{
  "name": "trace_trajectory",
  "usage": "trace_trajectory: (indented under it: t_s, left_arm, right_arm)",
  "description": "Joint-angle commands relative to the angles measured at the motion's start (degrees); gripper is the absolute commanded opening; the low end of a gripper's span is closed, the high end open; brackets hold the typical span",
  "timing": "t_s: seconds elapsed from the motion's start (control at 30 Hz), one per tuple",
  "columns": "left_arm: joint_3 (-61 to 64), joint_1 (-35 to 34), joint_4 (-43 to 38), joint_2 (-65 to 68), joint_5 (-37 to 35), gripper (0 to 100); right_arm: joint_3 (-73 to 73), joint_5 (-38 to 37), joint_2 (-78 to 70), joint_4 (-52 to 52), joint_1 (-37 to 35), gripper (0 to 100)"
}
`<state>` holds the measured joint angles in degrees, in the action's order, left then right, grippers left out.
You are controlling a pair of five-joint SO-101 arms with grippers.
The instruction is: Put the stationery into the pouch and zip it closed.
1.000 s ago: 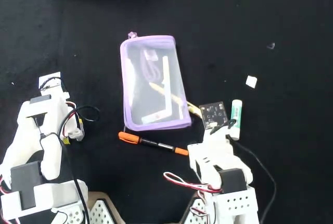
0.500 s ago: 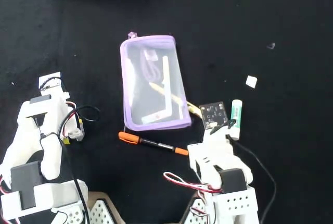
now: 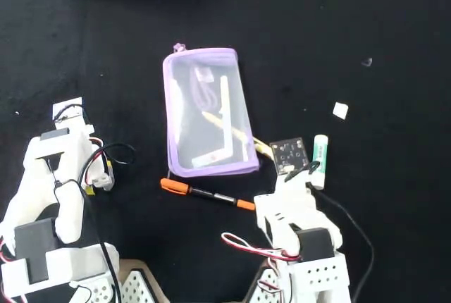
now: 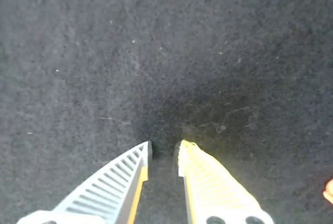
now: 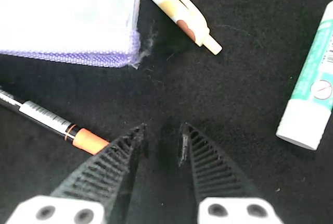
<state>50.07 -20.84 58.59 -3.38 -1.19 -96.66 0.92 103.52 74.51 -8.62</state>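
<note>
Jaws on both arms sit slightly parted (empty), right pair between orange pen [image 5: 48,120] and glue stick [image 5: 311,84].

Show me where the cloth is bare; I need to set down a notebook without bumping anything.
Bare: the wide band of black cloth beyond the pouch, and the stretch between the pouch and the left arm. Crowded: around the right gripper, hemmed by the orange pen, spotted pen and glue stick.

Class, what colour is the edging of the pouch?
Lilac; the pouch shows best in the high view.
</note>
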Motion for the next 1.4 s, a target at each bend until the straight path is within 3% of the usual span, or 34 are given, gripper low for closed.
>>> trace_trajectory:
  t_s: [0.0,1.37]
  left_arm:
    - [7.7,0.3,0.3,1.3,0.3,12]
    - [7.7,0.5,0.3,1.3,0.1,12]
  right_arm:
    - [0.2,-0.4,5.1,0.4,0.5,11.0]
    - [0.3,-0.4,5.0,-0.5,0.4,11.2]
